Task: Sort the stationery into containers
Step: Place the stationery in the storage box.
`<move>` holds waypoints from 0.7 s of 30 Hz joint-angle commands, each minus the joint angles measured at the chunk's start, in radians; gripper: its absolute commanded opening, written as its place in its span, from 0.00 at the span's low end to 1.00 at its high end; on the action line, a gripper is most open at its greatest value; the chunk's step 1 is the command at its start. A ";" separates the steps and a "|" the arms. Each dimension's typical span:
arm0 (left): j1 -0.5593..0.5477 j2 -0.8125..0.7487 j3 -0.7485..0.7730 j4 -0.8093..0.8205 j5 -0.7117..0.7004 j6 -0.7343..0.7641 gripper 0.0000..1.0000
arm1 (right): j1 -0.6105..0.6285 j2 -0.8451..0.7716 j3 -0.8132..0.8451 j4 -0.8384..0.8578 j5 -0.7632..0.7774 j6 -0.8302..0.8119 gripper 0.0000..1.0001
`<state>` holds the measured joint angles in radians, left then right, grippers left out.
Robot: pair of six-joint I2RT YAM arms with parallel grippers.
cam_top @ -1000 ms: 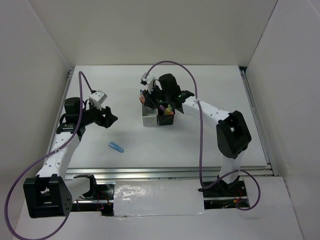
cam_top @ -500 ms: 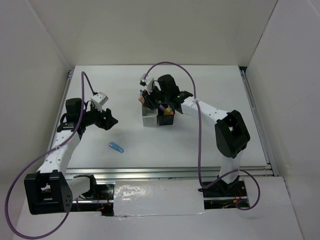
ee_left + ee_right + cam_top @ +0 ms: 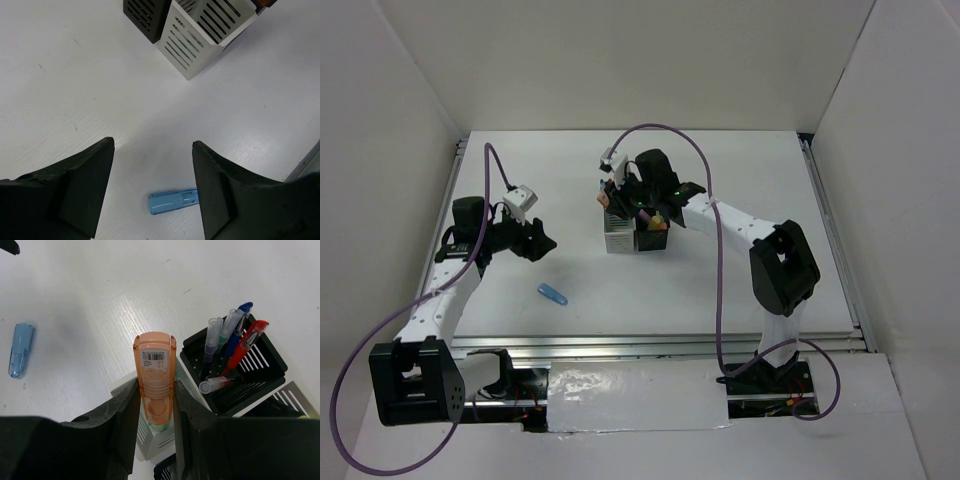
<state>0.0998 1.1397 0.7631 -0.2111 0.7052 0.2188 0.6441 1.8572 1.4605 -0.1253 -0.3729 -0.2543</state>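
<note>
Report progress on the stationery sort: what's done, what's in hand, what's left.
Done: several pens already stand in a black cup. In hand: the right jaws are shut on an orange marker, held upright at a white cup. Left: one blue marker lies on the table beneath the open left jaws. No other loose stationery shows.

blue marker (image 3: 172, 201): end hiding behind left gripper (image 3: 152, 145) | containers (image 3: 200, 40): being cut off by top edge | orange marker (image 3: 155, 362): tip hiding inside right gripper (image 3: 156, 392)
</note>
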 commanded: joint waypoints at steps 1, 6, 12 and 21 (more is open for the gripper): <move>0.006 0.000 0.033 0.004 0.031 0.037 0.76 | 0.012 0.019 0.038 0.013 0.014 -0.010 0.29; 0.006 0.006 0.031 0.009 0.036 0.031 0.75 | 0.011 0.019 0.037 0.010 0.022 -0.014 0.30; 0.005 0.008 0.035 0.015 0.039 0.027 0.75 | 0.017 0.019 0.034 0.010 0.026 -0.020 0.33; 0.006 0.011 0.028 -0.002 0.066 0.051 0.77 | 0.023 0.010 0.032 0.009 0.031 -0.014 0.63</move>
<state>0.1001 1.1442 0.7631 -0.2180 0.7158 0.2367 0.6529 1.8694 1.4605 -0.1303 -0.3508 -0.2672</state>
